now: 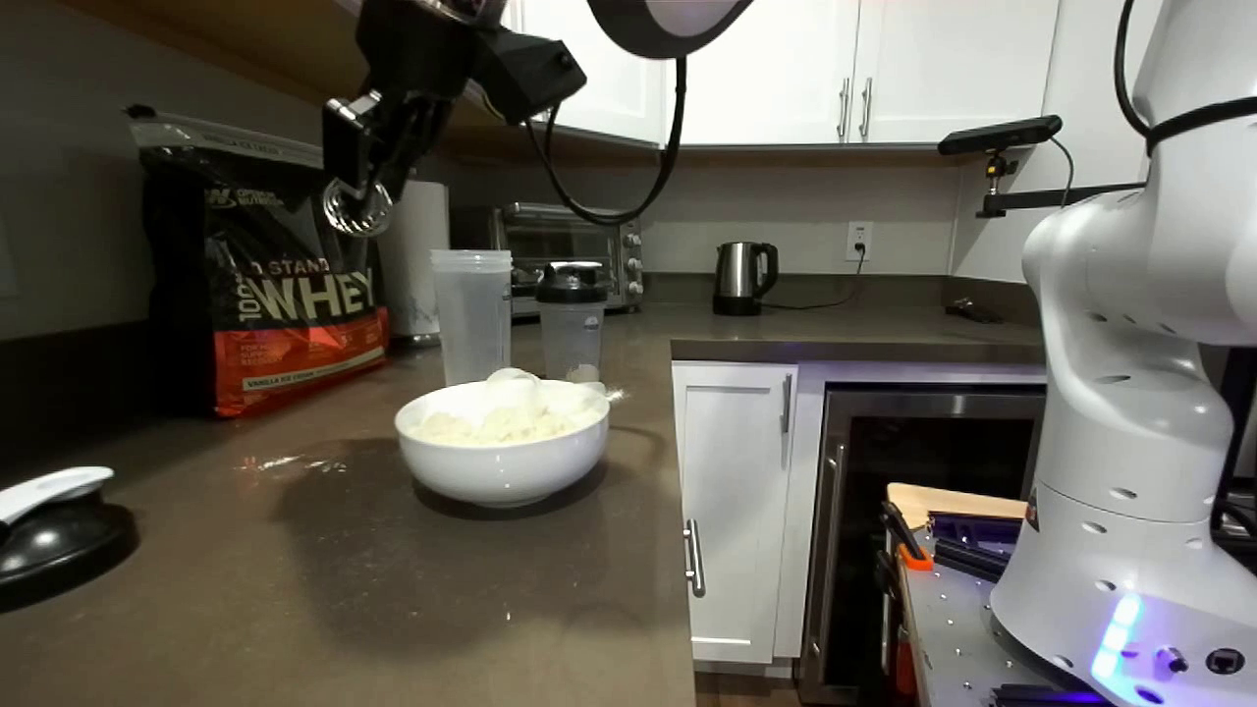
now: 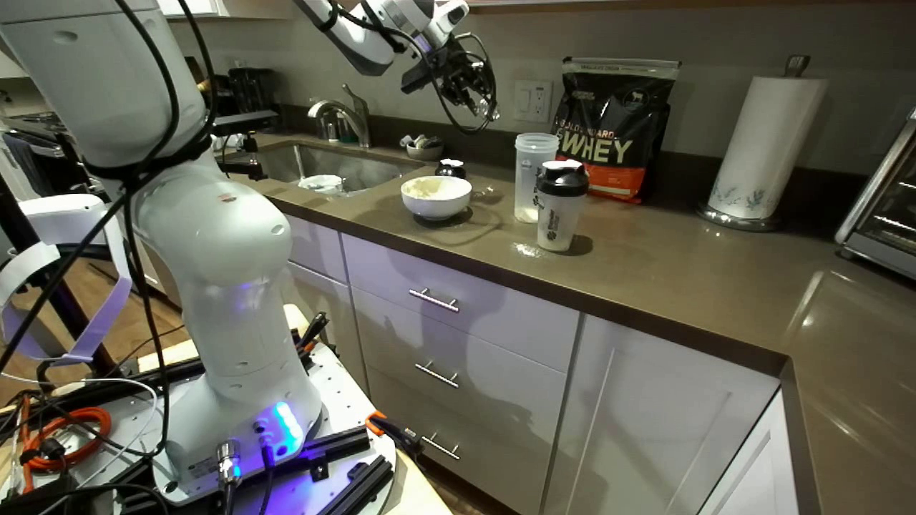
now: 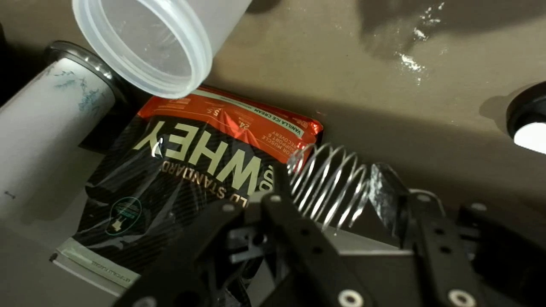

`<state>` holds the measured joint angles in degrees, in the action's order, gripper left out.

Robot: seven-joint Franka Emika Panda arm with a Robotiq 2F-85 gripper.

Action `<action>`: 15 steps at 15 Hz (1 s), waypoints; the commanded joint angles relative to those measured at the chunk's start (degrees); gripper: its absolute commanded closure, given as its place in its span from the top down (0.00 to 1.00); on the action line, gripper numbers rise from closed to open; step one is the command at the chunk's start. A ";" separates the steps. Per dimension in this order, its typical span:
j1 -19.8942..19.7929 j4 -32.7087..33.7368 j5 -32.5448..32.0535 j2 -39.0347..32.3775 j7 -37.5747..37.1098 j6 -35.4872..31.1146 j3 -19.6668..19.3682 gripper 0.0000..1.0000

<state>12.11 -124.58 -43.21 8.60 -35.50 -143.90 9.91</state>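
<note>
A wire coil ball (image 3: 328, 183) is pinched between the two fingers of my gripper (image 3: 335, 189) in the wrist view, its loops spanning the gap. In an exterior view the ball (image 1: 357, 208) hangs at the gripper's tip, high above the counter. Behind it stands a black and orange whey bag (image 1: 295, 285). Lower down are an open clear cup (image 1: 471, 309), a shaker with a black lid (image 1: 573, 319) and a white bowl (image 1: 506, 469) of pale powder. From above, the cup's rim (image 3: 204, 64) shows near the bag (image 3: 200, 145). The cup (image 2: 531, 172) has powder at its bottom.
A black round object with a white top (image 2: 451, 169) lies near the bowl. A paper towel roll (image 2: 766, 150), a toaster oven (image 1: 565, 245) and a kettle (image 1: 741, 277) stand farther along. White powder is spilled on the counter (image 1: 344, 570). A sink (image 2: 343, 172) is set into it.
</note>
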 commanded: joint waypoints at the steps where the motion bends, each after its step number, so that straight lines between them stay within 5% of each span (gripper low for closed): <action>1: -1.68 -1.88 3.09 3.30 0.60 2.60 1.45 0.52; 15: -5.15 -4.56 6.94 8.84 0.46 6.38 2.11 0.53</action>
<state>8.72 -127.38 -38.07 14.90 -35.50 -138.77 10.96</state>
